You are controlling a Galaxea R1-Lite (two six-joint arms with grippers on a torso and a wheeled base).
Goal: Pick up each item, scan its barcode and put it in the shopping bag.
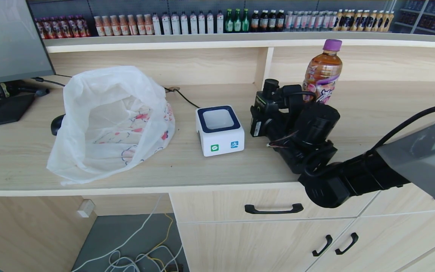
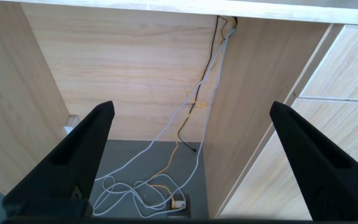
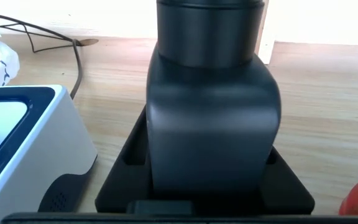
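Note:
My right gripper (image 1: pixel 275 118) is over the counter just right of the white barcode scanner (image 1: pixel 219 129), shut on a black bottle (image 1: pixel 261 110) with a round black cap. The right wrist view has that dark bottle (image 3: pixel 211 124) straight ahead and the scanner (image 3: pixel 23 149) beside it. A white plastic shopping bag (image 1: pixel 111 121) lies open on the counter's left. An orange drink bottle (image 1: pixel 324 71) with a purple cap stands upright behind my right arm. My left gripper (image 2: pixel 191 162) hangs open below the counter with nothing between its fingers.
A monitor (image 1: pixel 10 37) and a black mouse (image 1: pixel 56 124) sit at the far left. The scanner's cable (image 1: pixel 183 97) runs back across the counter (image 1: pixel 187 166). Drawers with black handles (image 1: pixel 274 208) lie beneath. Loose cables (image 2: pixel 160 186) trail on the floor under the counter.

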